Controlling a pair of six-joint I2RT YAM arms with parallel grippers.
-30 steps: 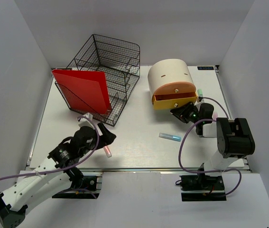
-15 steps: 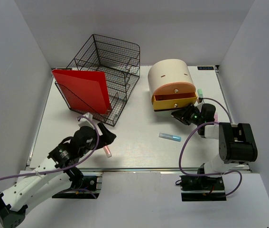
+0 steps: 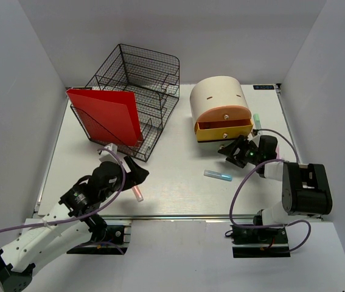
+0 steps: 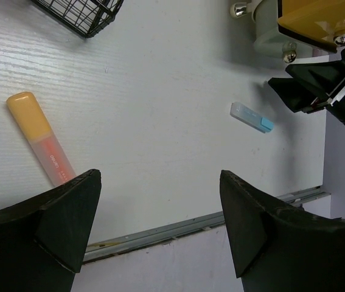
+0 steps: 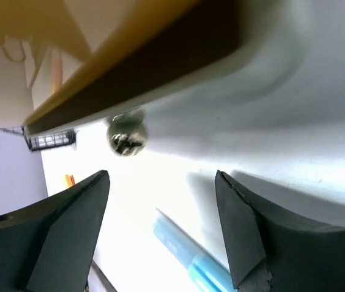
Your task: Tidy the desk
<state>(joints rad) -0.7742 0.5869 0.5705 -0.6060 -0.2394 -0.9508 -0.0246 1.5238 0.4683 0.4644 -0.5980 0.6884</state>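
Your right gripper [image 5: 161, 182] is spread wide and empty, just beside the drawer knob [image 5: 125, 137] without touching it. Your left gripper [image 4: 160, 182] hangs wide open, holding nothing, above the desk [image 3: 178, 182] near an orange marker [image 4: 38, 137].

right gripper [image 3: 233, 152] jaws now apart, clear of drawer knob [image 5: 123, 136]

Worktop [image 3: 178, 188]: one.
Black wire mesh tray [image 3: 140, 79]: one.
Red folder [image 3: 108, 115]: one.
Beige drawer unit [image 3: 218, 97]: one.
Markers, three: orange-pink marker [image 3: 137, 193], blue marker [image 3: 218, 176], green marker [image 3: 257, 119].
Robot arms, two: left arm [image 3: 69, 210], right arm [image 3: 305, 188].
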